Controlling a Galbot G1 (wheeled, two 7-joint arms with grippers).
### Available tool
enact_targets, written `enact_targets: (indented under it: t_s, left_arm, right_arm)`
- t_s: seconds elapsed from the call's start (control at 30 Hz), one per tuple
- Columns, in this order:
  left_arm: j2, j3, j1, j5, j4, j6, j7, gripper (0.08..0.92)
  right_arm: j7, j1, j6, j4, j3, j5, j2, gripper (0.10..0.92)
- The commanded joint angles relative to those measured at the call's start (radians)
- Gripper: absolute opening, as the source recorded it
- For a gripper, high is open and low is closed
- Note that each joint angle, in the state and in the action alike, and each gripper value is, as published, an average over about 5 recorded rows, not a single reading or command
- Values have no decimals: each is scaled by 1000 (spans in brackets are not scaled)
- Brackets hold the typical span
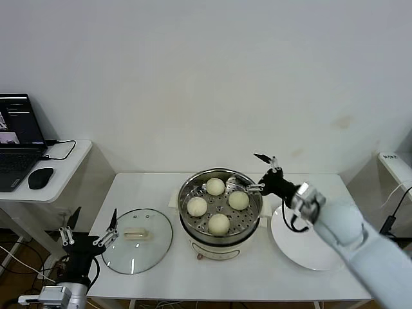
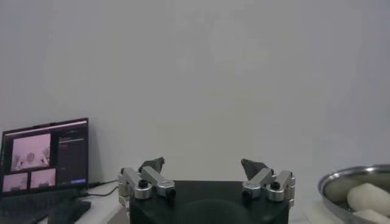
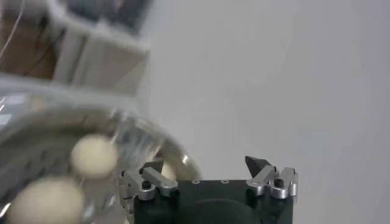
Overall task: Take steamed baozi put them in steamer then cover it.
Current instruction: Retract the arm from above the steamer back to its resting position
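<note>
Baozi, four smooth round cream-white dough buns (image 1: 218, 205), already sit on the perforated floor of the round shiny stainless-steel steamer (image 1: 221, 177), which rests on its cream-white cooker base at the middle of the white table (image 1: 145, 183). Seen from the head camera, they lie at about twelve, three, six and nine o'clock within the basket, apart from one another. Loading looks done; covering is the step in hand. At nine o'clock from the steamer, just beside it, the round clear glass cover (image 1: 138, 240) with metal rim and cream-white oblong handle lies flat on the table. At three o'clock sits the flat white plate (image 1: 302, 248).

Just past the steamer's three o'clock rim hangs the right gripper (image 1: 262, 172), fingers spread wide and holding nothing. Beyond the cover's nine o'clock edge hovers the left gripper (image 1: 90, 228), likewise fully spread and empty.

To cover well, the left gripper should probably straddle the oblong handle across its narrow side, lift level, and lower the cover centred so its rim seats evenly, once the right arm is clear.
</note>
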Motion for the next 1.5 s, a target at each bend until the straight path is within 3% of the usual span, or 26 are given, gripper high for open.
enact_targets:
  t_s: [0.03,0.3,0.63,1.07,1.5]
  left_arm:
    - [21,38,-29,337,100,-12,17,823]
    - [59,27,-65,879,252,-109,30,823]
    - [100,51,-68,1463,372,-193,-6,823]
    - [70,109,-108,1552,403,-124,38,823]
    - [67,157,-309,1541,618,-114,53,823]
  right_arm:
    - [-6,-611,261,56,646,-128,483,823]
    - [-3,-712,249,100,707,-131,624,823]
    - [32,-757,247,96,752,-135,661,823]
    - [43,-754,246,88,737,-148,675,823]
    - [46,-769,252,95,715,-177,695,823]
